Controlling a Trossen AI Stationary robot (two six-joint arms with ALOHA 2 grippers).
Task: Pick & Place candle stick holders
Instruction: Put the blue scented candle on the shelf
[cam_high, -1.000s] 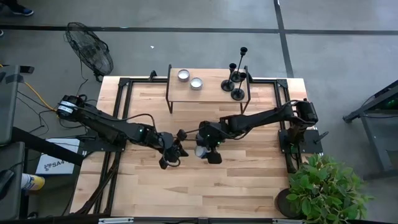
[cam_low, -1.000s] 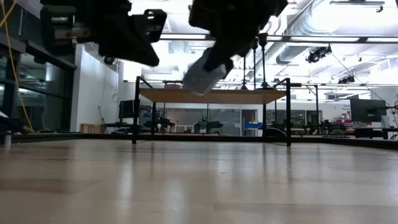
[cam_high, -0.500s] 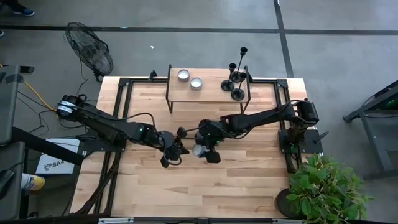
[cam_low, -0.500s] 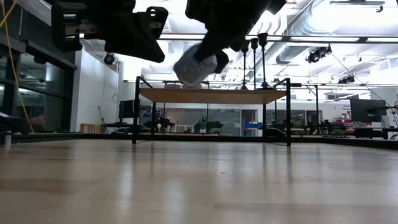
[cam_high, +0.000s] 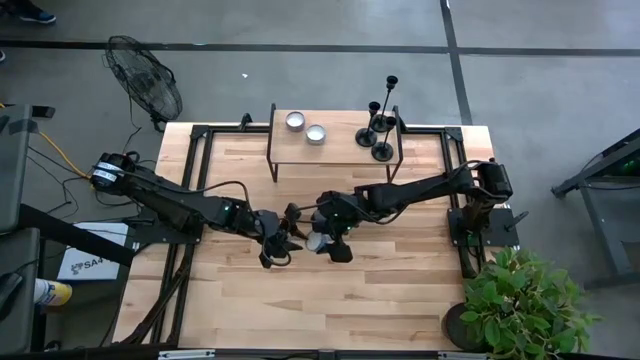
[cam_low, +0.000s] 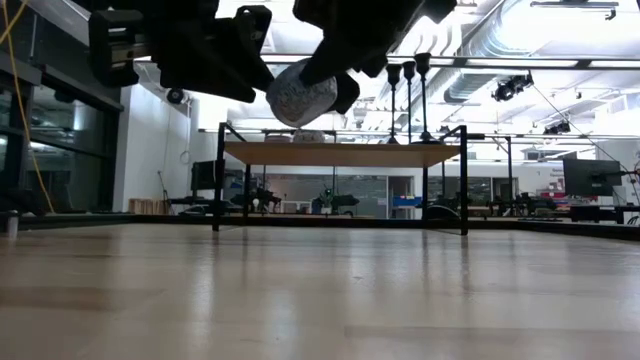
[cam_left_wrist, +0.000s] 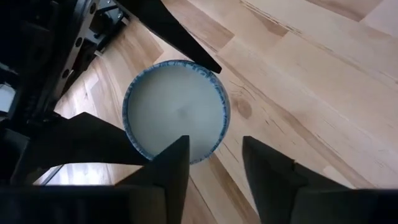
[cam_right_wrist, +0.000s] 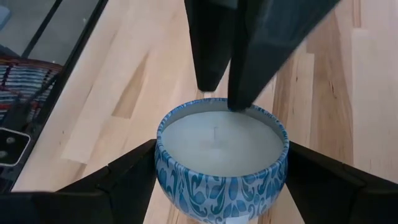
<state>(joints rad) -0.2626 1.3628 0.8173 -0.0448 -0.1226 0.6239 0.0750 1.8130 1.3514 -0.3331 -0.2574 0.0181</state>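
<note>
Three black candle stick holders (cam_high: 380, 125) stand on their round bases at the right end of a raised wooden shelf (cam_high: 340, 152) at the table's far side; they also show in the low view (cam_low: 410, 90). Above the table's middle my right gripper (cam_high: 324, 241) is shut on a blue-patterned candle tin (cam_right_wrist: 221, 168), which is filled with pale wax. My left gripper (cam_high: 283, 240) stands open just left of the tin, facing its open top (cam_left_wrist: 177, 112). One of its fingertips (cam_right_wrist: 239, 102) is at the rim. My right gripper pinches the tin's round side wall (cam_right_wrist: 163, 171) between its two fingers, one on each opposite side. It comes from the table's right. The tin is lifted clear of the table and tilted, its open top turned toward my left gripper. My left gripper has one fingertip at the tin's rim (cam_left_wrist: 186, 146); whether it touches I cannot tell.
Two more small tins (cam_high: 305, 127) sit on the shelf's left half. A black frame (cam_high: 195, 150) runs round the table. A fan (cam_high: 145, 85) stands beyond the far left corner and a potted plant (cam_high: 520, 300) at the near right corner. Bare wood lies toward the near edge.
My right gripper has carried the tin a little toward the table's left and up, turning it so that its top faces my left gripper. My left gripper has edged toward the table's right, closer to the tin.
</note>
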